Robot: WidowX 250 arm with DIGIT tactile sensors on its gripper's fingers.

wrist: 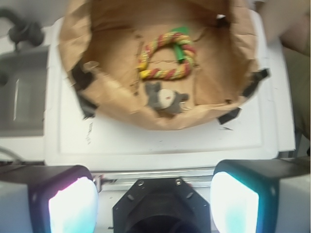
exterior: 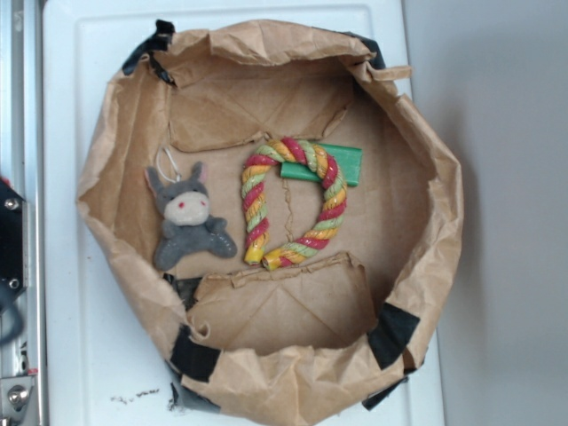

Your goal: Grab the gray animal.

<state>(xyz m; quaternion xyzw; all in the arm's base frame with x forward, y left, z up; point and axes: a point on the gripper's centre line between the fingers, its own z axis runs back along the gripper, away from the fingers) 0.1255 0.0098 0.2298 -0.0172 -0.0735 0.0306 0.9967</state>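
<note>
The gray animal [exterior: 185, 226] is a small plush donkey with two upright ears and a pale muzzle with red dots. It lies on its back at the left side of a crumpled brown paper bag basin [exterior: 426, 222], with a white string loop above its ears. The wrist view shows the gray animal [wrist: 165, 99] near the bag's close wall, far ahead of my gripper [wrist: 153, 199]. The gripper is open; its two pale fingertips [wrist: 73, 206] stand wide apart with nothing between them. It hangs outside the bag, over the table's edge.
A red-yellow-green twisted rope ring [exterior: 297, 204] lies right of the donkey, resting on a green block [exterior: 337, 164]. The bag's raised, black-taped walls [exterior: 195, 355] surround everything. It sits on a white tabletop [exterior: 80, 355], with a metal rail [exterior: 18, 382] along the left.
</note>
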